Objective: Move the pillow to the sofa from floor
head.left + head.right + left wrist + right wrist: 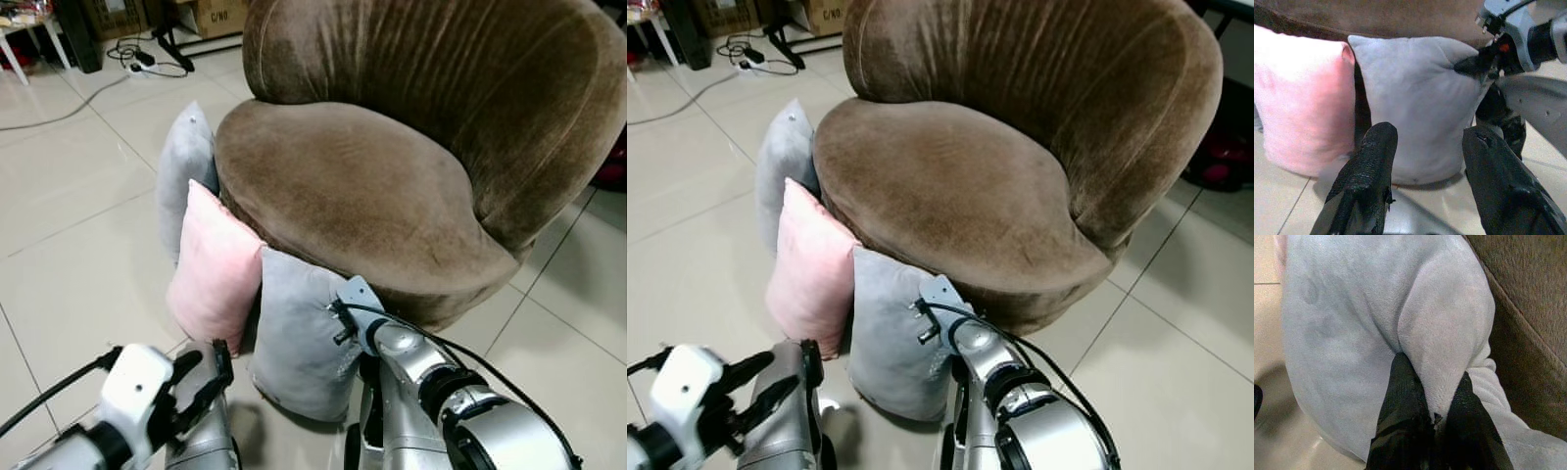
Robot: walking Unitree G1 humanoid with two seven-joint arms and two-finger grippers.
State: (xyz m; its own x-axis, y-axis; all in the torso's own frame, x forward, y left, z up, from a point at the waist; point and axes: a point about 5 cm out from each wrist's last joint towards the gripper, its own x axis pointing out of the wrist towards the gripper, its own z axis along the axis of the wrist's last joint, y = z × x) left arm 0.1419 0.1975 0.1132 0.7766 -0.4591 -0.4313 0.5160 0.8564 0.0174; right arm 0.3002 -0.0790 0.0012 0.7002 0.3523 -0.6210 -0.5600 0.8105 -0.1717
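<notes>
On the tiled floor [69, 284], propped upright against the front base of the brown sofa [392, 186], stands the grey pillow [294, 333]. Right gripper [1432, 401] is pinched closed on a fold of that pillow's fabric at its sofa-side edge, fingers [1403, 396] nearly together with plush bunched between them. Pink pillow [216, 269] leans just beside it, touching, on the robot's left. Second grey pillow [186, 166] stands further back against the sofa's side. Left gripper [1425, 161] hovers low in front of the grey pillow, fingers spread apart, holding nothing. Cables [137, 59] lie on the floor far back.
</notes>
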